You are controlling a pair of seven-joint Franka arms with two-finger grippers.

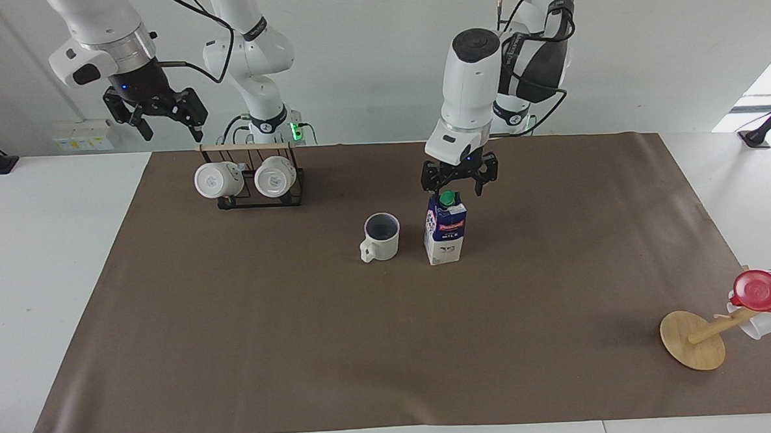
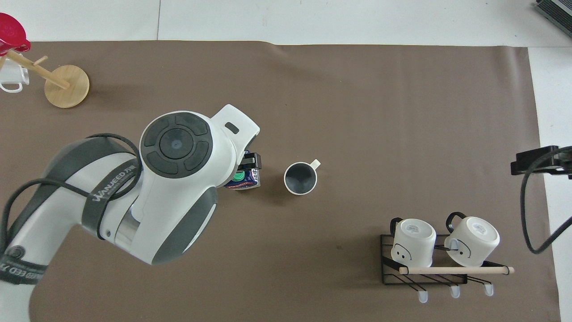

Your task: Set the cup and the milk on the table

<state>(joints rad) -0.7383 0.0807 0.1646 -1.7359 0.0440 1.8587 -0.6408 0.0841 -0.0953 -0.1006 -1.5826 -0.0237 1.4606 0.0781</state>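
Your left gripper (image 1: 460, 188) open just above the upright milk (image 1: 445, 233), cup (image 1: 382, 237) beside; right gripper (image 1: 157, 120) open, idle.

We see the cream-coloured mug with dark inside (image 2: 300, 178) upright at frame centre, beside the blue milk carton with green cap (image 2: 243, 179), which our bulky white left arm (image 2: 147, 197) partly covers.

Blue-and-white milk (image 1: 445, 235), green cap; cream cup (image 1: 382, 237); brown mat (image 1: 234, 327).
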